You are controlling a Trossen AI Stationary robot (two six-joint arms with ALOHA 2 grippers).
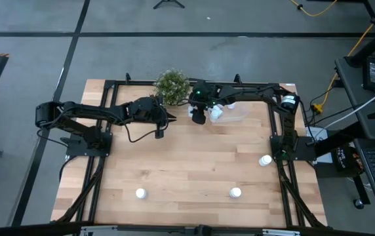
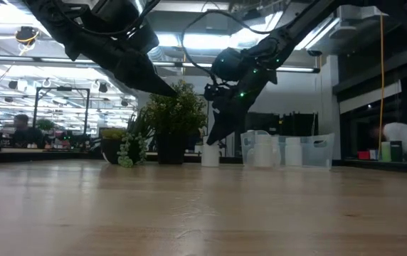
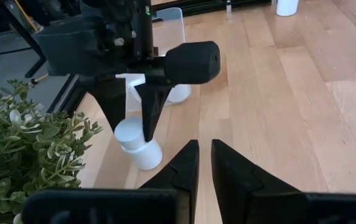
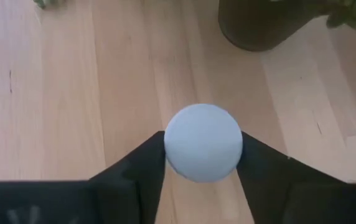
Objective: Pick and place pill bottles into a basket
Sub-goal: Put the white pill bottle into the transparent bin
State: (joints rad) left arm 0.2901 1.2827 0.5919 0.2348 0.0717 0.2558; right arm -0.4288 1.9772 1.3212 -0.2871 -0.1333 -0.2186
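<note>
Right wrist view: small white cylindrical pill bottle with a white cap [image 4: 203, 142] sits between the right gripper [image 4: 203, 163] fingers, both touching the cap's sides.
Step in hand: I judge this the grasp of that bottle, standing on the pale wooden worktop [image 1: 194, 170] just beside the leafy green potted plant [image 1: 172, 85].
Doing it well: close squarely on the cap, lift straight up clear of the plant, then carry toward 3 o'clock to the shallow clear plastic basket [image 1: 236, 111] nearby.
Right gripper state: partly open, fingers against the bottle; a firm hold is not certain.
Left gripper [image 3: 204, 163]: closed, empty, waiting at 9 o'clock of the bottle.
Other bottles: three [image 1: 140, 193] [image 1: 235, 193] [image 1: 265, 160] stand well apart toward 6 o'clock.
</note>
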